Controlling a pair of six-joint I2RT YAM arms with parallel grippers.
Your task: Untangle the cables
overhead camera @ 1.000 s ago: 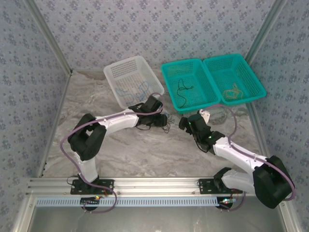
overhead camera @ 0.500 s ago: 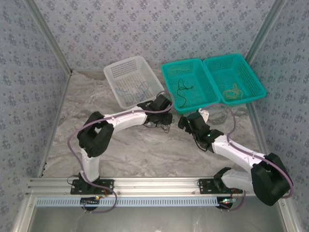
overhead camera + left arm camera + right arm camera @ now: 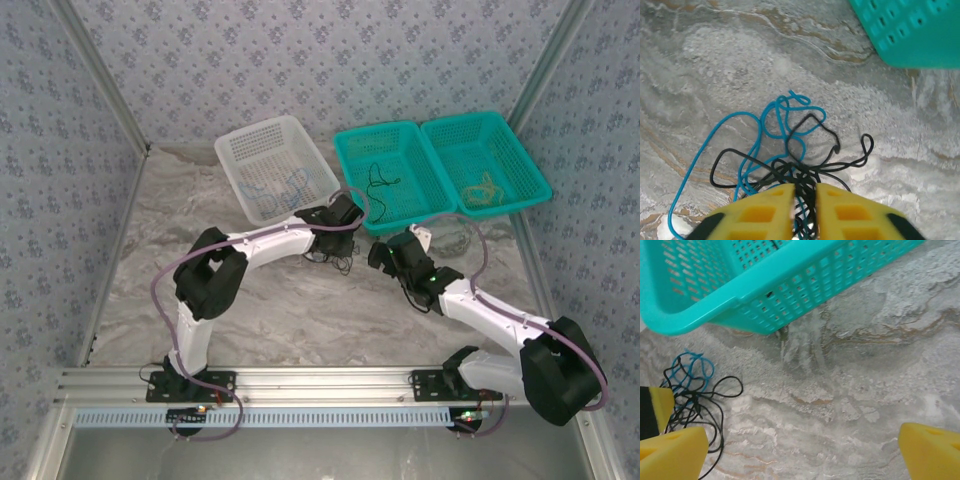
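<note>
Now, the left pincer [image 3: 804, 200] has its yellow fingers pressed almost together on the cables [image 3: 790, 155]. It pinches a knot of black and blue wire right at the fingertips, and loose loops fan out just ahead of them on the worktop [image 3: 715, 60]. The right pincer [image 3: 801, 440] is spread wide and holds nothing; the knot lies off to its left, close by its left finger.

The knot looks densest exactly where the left grips, so a plain pull would likely tighten it. Better for the right to come in low on one free strand. The blue loop [image 3: 799, 96] farthest ahead of the left fingertips looks easiest. It should close on that alone and draw it away slowly while the left anchors the rest. The risk is scooping up two strands at once, or dragging the bundle against the teal basket [image 3: 740, 285] just beyond both pincers.

The left wrist view gives the strand-by-strand crossings at the grip, which the top view reduces to a dark scribble. The top view, in turn, shows wires lying in the baskets beyond the pincers: a black wire [image 3: 375, 190] in the teal one, a yellow-tan wire [image 3: 483, 187] in its neighbour, and blue in the white basket [image 3: 240, 150].
</note>
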